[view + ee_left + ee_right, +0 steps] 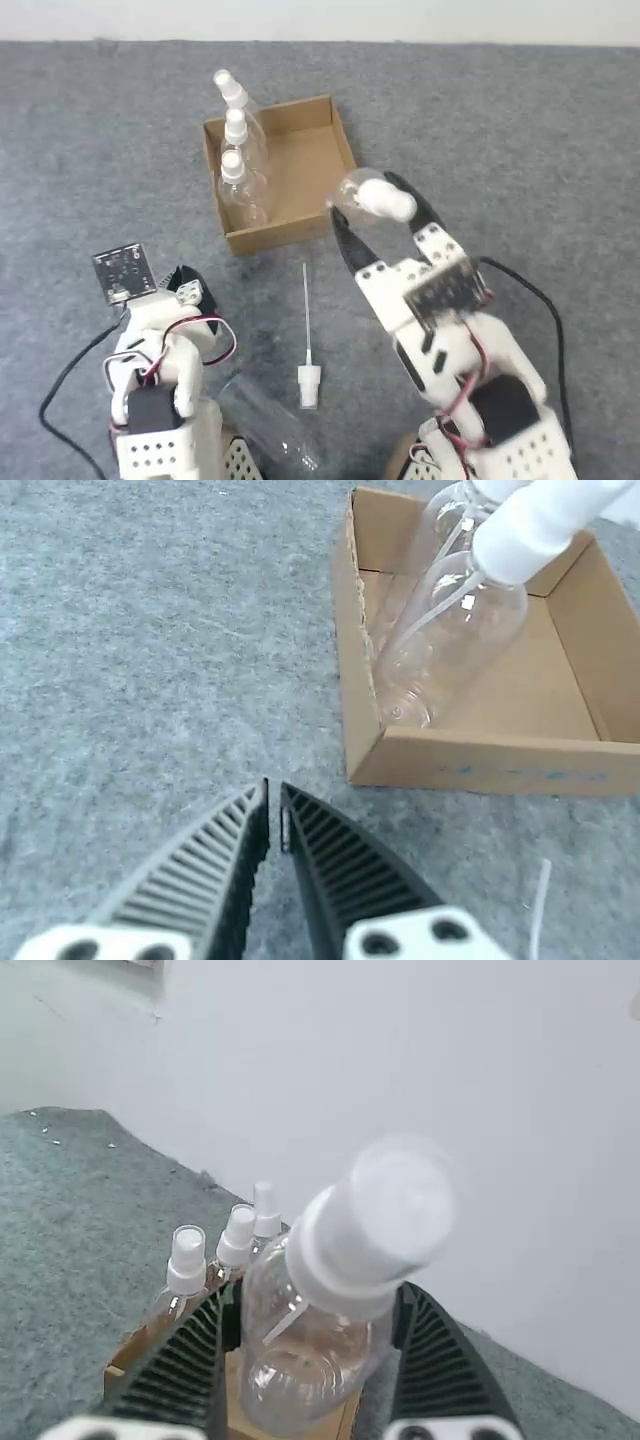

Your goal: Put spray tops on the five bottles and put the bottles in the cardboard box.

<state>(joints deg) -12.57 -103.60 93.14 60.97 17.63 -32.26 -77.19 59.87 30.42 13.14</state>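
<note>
Three capped clear bottles stand along one side of the cardboard box. My right gripper is shut on a fourth bottle with a white spray top, held tilted above the box's near right corner; in the right wrist view this bottle sits between the fingers. An uncapped bottle lies on the carpet between the arms. Beside it lies a loose spray top with its long tube. My left gripper is shut and holds nothing, low over the carpet in front of the box.
Grey carpet covers the whole table. The right half of the box floor is bare. A white wall stands behind the box.
</note>
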